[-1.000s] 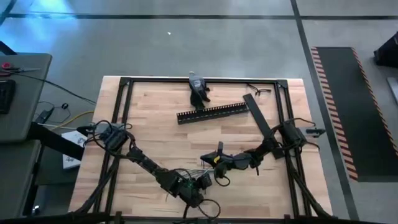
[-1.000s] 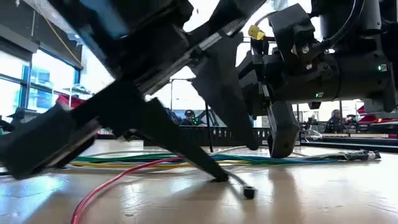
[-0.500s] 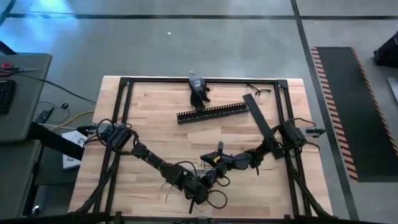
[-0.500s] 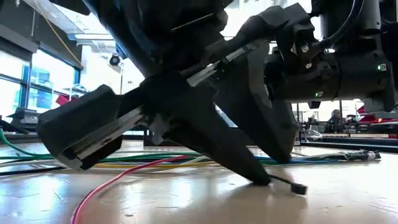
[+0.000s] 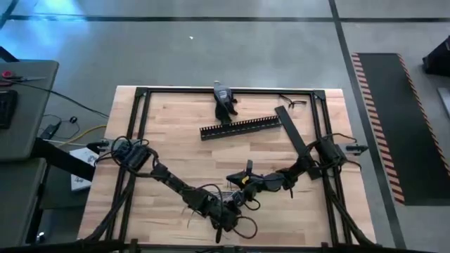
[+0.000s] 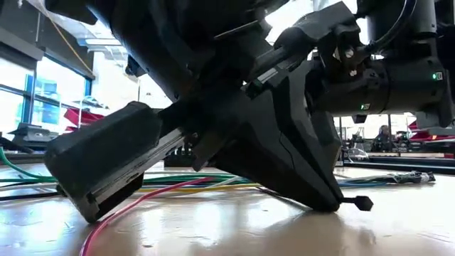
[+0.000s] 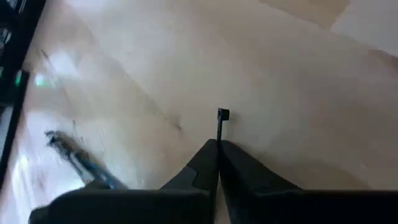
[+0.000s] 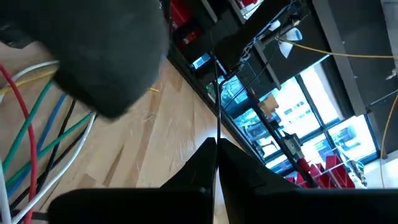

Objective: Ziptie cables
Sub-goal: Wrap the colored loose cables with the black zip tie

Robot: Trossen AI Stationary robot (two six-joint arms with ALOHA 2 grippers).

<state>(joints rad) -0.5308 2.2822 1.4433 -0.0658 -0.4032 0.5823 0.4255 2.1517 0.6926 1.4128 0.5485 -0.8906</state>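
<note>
Left gripper [image 7: 217,146] is pinching a thin black zip tie [image 7: 219,127] flat between closed fingers, its head [image 6: 363,203] sticking out just over the table [image 5: 176,133]; right gripper [image 8: 216,144] is also clamped on a thin dark strip, likely the same tie's other end. The cables [image 6: 192,183] are lying loose on the tabletop under and between both grippers near the front edge. Judging them light, floppy and prone to splaying, so I'm favouring gathering at a bunched mid-section, not the stray ends.

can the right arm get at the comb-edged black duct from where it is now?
Probably not right away. The right pincer is shut on a zip tie down by the cables, and the duct lies apart toward the far edge; bare table between them.
</note>
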